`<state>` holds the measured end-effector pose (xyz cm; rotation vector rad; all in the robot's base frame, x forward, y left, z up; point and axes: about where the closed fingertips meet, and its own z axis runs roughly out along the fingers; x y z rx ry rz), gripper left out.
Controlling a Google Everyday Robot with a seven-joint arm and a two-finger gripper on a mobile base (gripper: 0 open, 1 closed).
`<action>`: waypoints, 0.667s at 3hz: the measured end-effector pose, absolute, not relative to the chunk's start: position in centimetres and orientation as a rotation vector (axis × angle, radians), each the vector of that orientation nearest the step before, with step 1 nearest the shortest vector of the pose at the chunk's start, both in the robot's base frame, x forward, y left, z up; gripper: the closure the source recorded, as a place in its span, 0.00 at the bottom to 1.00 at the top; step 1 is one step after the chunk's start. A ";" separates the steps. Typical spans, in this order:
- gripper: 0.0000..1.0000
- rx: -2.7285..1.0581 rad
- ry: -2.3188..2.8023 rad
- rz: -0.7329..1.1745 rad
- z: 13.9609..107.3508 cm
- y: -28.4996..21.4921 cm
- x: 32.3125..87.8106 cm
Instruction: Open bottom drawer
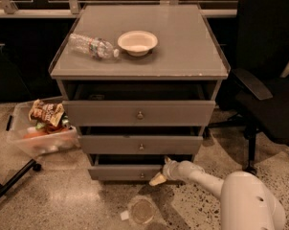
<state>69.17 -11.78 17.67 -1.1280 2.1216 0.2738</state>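
Smooth white rounded arm (207, 182) tapers to a cream-tipped gripper (158, 178) by the bottom drawer (116, 172).

No readable text; hand (157, 179) at bottom drawer (116, 172).

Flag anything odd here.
A plastic bottle lies on its side on the cabinet top beside the bowl, and a round object sits on the floor before the bottom drawer. The gripper is at that drawer's front, beside its knob.

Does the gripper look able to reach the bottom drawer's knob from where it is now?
Probably yes. The gripper is low at the bottom drawer, just right of its knob, with nothing between them. The round object lying in front is clear of both.
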 end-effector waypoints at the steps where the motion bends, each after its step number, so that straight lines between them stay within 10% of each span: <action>1: 0.00 -1.144 2.129 0.308 17.2 -11.5 68.7; 2: 0.00 -1.236 2.173 0.348 17.1 -10.5 67.1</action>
